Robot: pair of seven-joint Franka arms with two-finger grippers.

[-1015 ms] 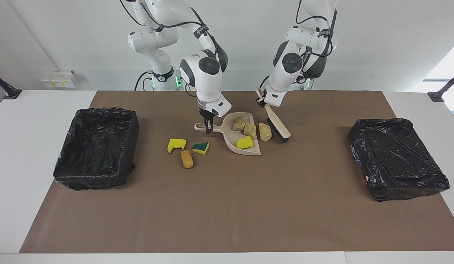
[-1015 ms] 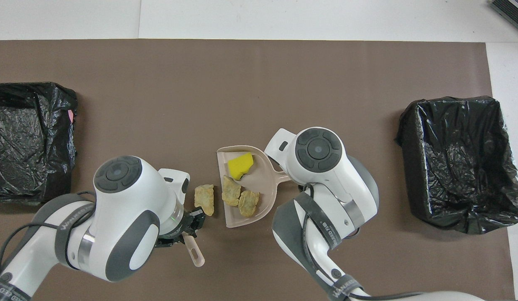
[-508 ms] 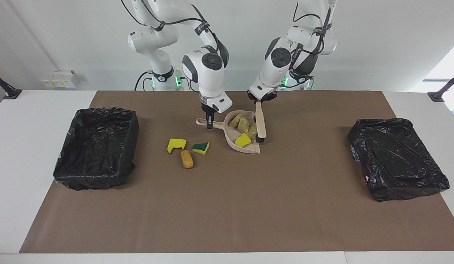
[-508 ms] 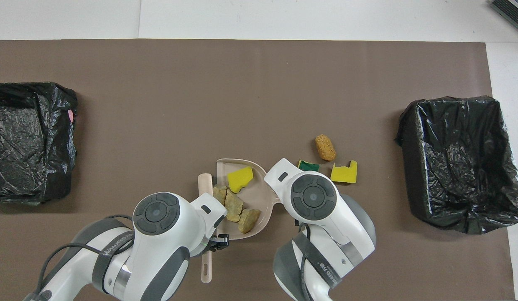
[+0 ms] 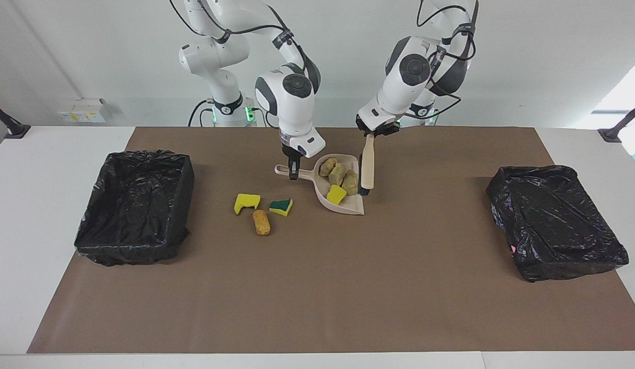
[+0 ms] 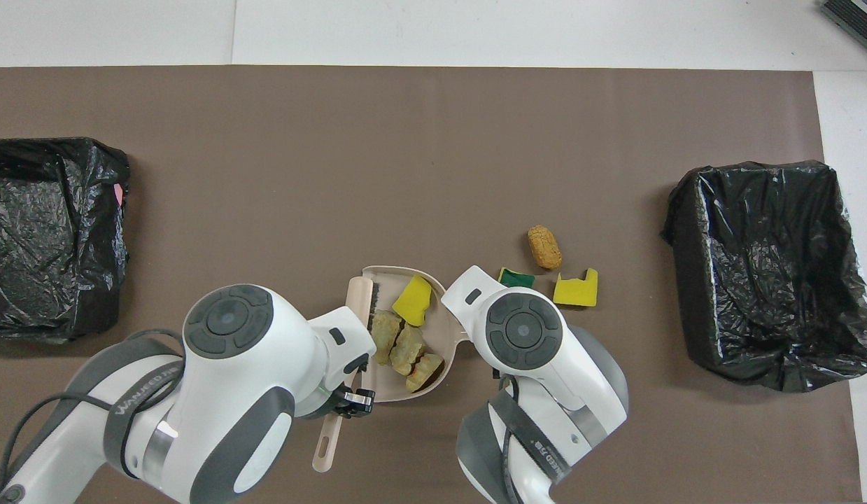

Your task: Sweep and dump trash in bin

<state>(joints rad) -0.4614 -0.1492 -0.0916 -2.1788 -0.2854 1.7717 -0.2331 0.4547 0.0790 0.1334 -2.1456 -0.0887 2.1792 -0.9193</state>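
My right gripper [image 5: 292, 174] is shut on the handle of the beige dustpan [image 5: 349, 206], whose mouth faces the left arm's end of the table. In the pan lie three tan chunks [image 5: 338, 174] and a yellow sponge piece [image 5: 336, 195], also seen from overhead as chunks [image 6: 405, 346] and sponge piece [image 6: 413, 301]. My left gripper [image 5: 372, 134] is shut on the brush [image 5: 367, 164], which is held nearly level with its black bristles at the pan's mouth. Loose trash lies on the mat toward the right arm's end: a yellow sponge [image 5: 246, 202], a green-and-yellow sponge [image 5: 281, 206] and a brown chunk [image 5: 261, 222].
Two bins lined with black bags stand on the brown mat: one bin [image 5: 135, 205] at the right arm's end, the other bin [image 5: 555, 220] at the left arm's end. In the overhead view the right arm's hand covers the pan's handle.
The brush pushed the tan chunk that lay outside the pan's mouth into the pan and bunched the pieces together. The left arm then rose with the brush. The pan shifted slightly.
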